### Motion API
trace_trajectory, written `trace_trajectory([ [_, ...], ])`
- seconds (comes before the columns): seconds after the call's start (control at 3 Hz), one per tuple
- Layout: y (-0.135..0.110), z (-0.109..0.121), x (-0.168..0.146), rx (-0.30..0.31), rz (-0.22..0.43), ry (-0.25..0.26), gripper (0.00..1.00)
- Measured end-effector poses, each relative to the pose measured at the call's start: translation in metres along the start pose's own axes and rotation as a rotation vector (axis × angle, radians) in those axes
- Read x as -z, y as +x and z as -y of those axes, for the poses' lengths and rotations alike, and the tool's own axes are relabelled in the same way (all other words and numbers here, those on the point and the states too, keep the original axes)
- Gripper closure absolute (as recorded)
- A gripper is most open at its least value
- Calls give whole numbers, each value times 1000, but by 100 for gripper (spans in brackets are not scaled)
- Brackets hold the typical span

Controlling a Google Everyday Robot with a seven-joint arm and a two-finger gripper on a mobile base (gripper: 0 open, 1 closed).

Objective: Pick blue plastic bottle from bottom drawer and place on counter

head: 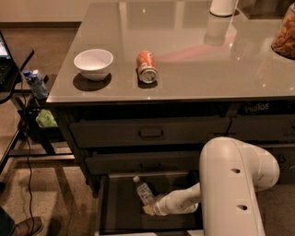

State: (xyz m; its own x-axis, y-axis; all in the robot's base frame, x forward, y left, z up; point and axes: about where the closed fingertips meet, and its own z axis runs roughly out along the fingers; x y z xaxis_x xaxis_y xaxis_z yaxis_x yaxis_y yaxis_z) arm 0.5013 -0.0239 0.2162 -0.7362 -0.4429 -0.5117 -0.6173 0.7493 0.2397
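Observation:
The bottom drawer (115, 209) stands pulled open under the counter (193, 69). Inside it the blue plastic bottle (144, 191), clear with a white cap, is tilted with the cap pointing up and to the back left. My gripper (150, 207) reaches into the drawer from the right and is shut on the bottle's lower end. My white arm (230, 184) covers the right part of the drawer.
On the counter sit a white bowl (93, 63), an orange soda can (146, 67) on its side, a white cup (223, 6) and a snack jar (286, 32). A black side table (14, 78) with clear plastic bottles (36, 83) stands at the left. Two upper drawers are shut.

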Motion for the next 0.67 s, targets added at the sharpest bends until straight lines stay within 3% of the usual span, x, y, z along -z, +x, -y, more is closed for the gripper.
trace_trajectory([
  [0.33,11,9,23,-26,-25,35,100],
  [0.67,25,25,63,-66,-53,112,100],
])
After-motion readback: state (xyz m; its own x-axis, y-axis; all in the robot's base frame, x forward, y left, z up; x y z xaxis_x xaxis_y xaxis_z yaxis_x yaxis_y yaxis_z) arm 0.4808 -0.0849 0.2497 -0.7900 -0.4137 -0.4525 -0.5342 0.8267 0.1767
